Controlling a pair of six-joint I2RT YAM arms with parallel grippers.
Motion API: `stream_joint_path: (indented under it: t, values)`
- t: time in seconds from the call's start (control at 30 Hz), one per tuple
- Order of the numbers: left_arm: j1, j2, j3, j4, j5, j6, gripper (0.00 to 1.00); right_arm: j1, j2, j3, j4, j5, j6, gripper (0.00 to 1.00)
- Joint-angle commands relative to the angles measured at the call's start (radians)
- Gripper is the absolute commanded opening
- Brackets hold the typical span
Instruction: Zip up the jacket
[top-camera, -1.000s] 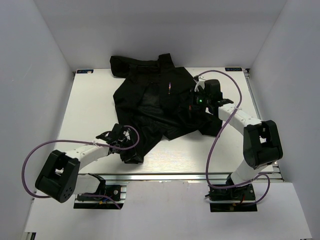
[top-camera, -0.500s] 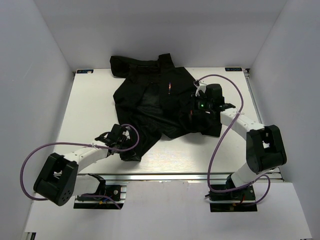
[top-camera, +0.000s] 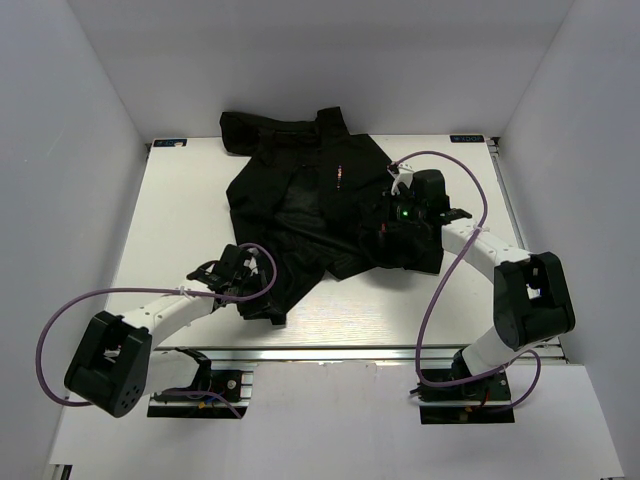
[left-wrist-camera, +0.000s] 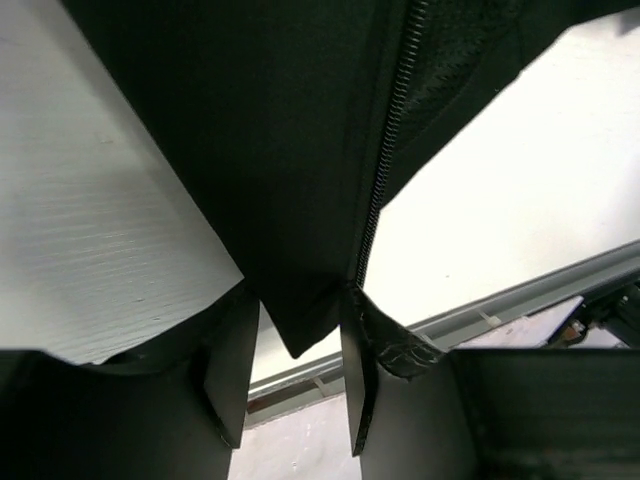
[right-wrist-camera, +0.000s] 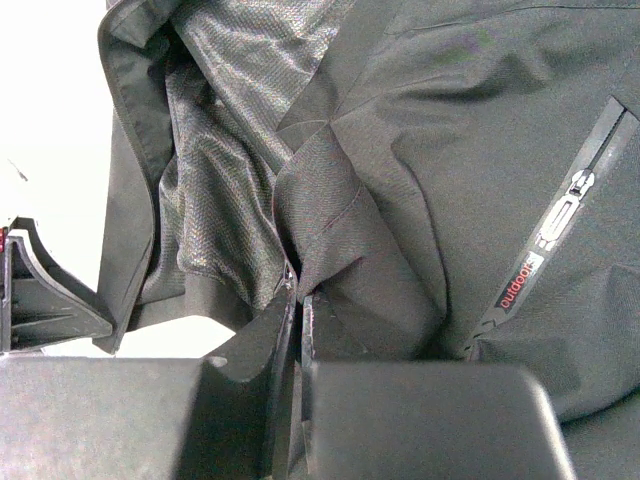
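From above, the jacket (top-camera: 300, 190) is lying open and rumpled across the far middle of the desk (top-camera: 180, 210). The left end effector (top-camera: 262, 298) is reaching its near hem, and the right end effector (top-camera: 380, 225) is pressing into the bunched panel on the right. In the left wrist view, the left end effector (left-wrist-camera: 297, 375) is open around the hem corner, not yet holding it. The zipper (left-wrist-camera: 385, 150) teeth are running up from beside the right-hand finger, and no slider is showing here. In the right wrist view, the right end effector (right-wrist-camera: 298, 305) is pinching a fold of the jacket, jaws almost together, with mesh lining (right-wrist-camera: 220, 150) to the left and a pocket zip (right-wrist-camera: 572, 195) to the right. I am judging this as the aligning step: the two front edges are lying well apart and nothing is zipped yet. The next move is calling for drawing the right panel flat toward the left edge so the zipper halves can meet, without the fabric slipping.
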Motion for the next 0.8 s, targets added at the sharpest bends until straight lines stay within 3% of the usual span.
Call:
stream_joint_path:
  t: [0.0, 0.13, 0.33, 0.57, 0.77]
  values:
    - [0.000, -0.011, -0.003, 0.041, 0.051, 0.013, 0.47, 0.005, -0.039, -0.001, 0.034, 0.003, -0.013, 0.00]
    - [0.000, -0.039, -0.070, 0.096, 0.153, 0.022, 0.51, 0.005, -0.039, -0.004, 0.035, 0.003, -0.011, 0.00]
    - [0.000, -0.033, -0.072, 0.067, 0.122, 0.048, 0.53, 0.005, -0.044, -0.016, 0.047, 0.008, 0.000, 0.00]
    - [0.000, 0.036, -0.054, 0.107, 0.081, 0.047, 0.45, 0.005, -0.050, -0.027, 0.040, 0.009, 0.001, 0.00]
    - [0.000, 0.098, -0.050, 0.213, 0.131, 0.037, 0.30, 0.005, -0.064, -0.055, 0.034, -0.008, -0.008, 0.00]
